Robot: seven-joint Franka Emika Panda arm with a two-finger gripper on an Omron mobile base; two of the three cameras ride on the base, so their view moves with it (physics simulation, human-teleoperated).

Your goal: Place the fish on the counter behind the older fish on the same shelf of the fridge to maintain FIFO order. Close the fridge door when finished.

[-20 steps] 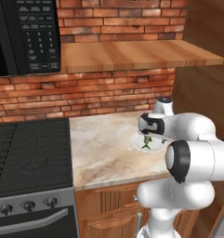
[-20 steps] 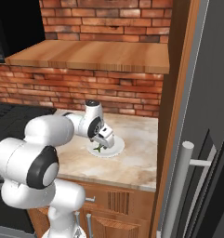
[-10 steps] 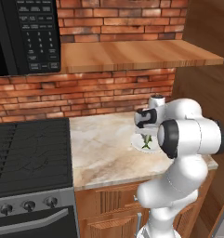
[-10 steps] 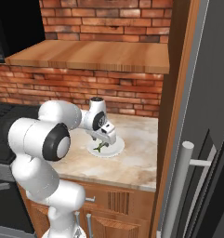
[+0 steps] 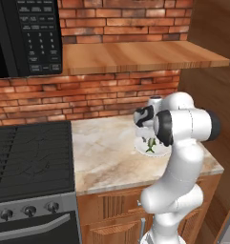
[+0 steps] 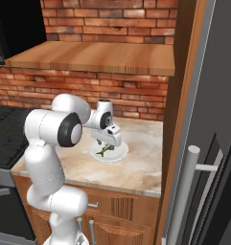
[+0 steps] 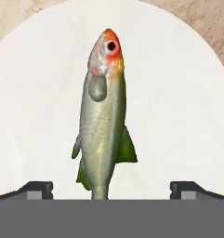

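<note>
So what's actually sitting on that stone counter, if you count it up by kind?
Fish: 1, olive-green, lying on the plate
Plates: 1, white, resting on the counter
Total: 2 things
The gripper hovers over the fish with its fingers spread wide, one to each side of the tail, gripping nothing.

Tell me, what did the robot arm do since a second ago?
The arm swung its elbow in over its base and brought the hand lower over the fish. The fingers stayed wide open on either side of the tail, nothing gripped. Fish and white plate stayed put on the counter.
</note>
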